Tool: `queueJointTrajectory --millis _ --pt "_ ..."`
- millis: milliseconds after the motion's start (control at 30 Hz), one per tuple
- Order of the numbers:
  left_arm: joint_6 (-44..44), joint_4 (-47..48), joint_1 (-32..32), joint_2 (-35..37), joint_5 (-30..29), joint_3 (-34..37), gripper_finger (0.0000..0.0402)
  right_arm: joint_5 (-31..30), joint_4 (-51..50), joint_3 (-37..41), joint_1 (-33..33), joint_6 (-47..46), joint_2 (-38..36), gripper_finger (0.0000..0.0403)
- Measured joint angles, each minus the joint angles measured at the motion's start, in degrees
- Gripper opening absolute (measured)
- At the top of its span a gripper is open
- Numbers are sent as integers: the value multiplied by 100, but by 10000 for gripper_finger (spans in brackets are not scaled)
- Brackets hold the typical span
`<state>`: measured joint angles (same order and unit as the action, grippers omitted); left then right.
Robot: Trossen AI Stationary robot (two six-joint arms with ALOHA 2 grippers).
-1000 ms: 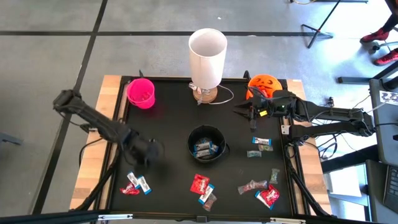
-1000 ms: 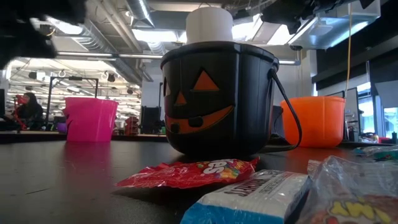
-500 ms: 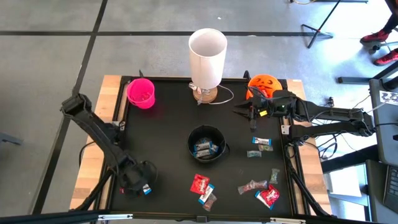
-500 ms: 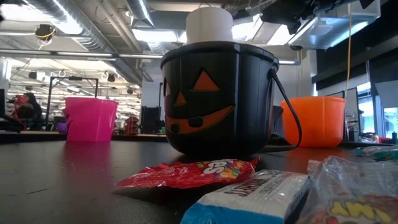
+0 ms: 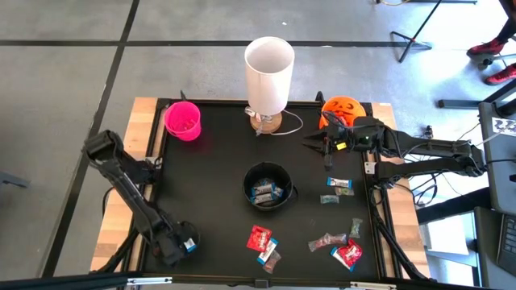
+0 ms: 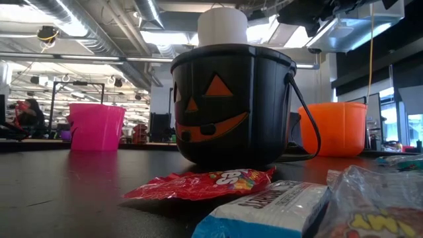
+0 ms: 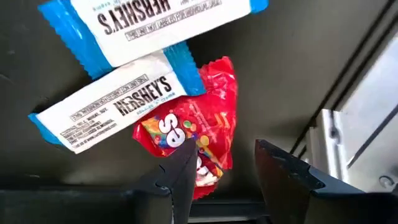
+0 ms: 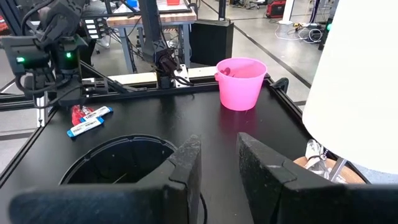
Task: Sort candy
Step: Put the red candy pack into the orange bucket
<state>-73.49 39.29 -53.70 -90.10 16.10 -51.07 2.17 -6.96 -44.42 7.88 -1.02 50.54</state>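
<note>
Candy (image 7: 189, 134) lies at the table's seven o'clock corner: a red packet touching two blue-and-white bars. Left gripper (image 7: 221, 180) hangs right over it, fingers spread, holding nothing, one on the packet's edge. Right gripper (image 8: 217, 165) waits far off at two o'clock, slightly parted.

Pink cup (image 5: 183, 121) back left on black table (image 5: 218, 169), tall white cylinder (image 5: 268, 67) back centre, orange pumpkin bucket (image 5: 339, 110) back right, black pumpkin bucket (image 5: 267, 185) mid-table.
</note>
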Motion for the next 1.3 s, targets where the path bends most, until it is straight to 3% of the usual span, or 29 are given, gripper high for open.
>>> queueJointTrajectory --millis 300,433,667,967,1133,1300 --pt "8 -16 1 -427 34 -16 145 0 3 0 0 -17 0 99" --pt "8 9 2 -442 0 -15 111 0 6 0 -1 -17 0 99" --pt "-19 31 17 -442 219 -10 15 0 32 0 -2 -17 0 99" --pt "-99 407 22 -401 601 -483 1 0 96 0 0 -22 0 99" --pt "-112 731 136 -165 -68 -952 0 0 154 0 -2 -22 0 99" --pt "237 1144 448 138 -1363 -1356 0 0 269 0 0 -22 0 99"
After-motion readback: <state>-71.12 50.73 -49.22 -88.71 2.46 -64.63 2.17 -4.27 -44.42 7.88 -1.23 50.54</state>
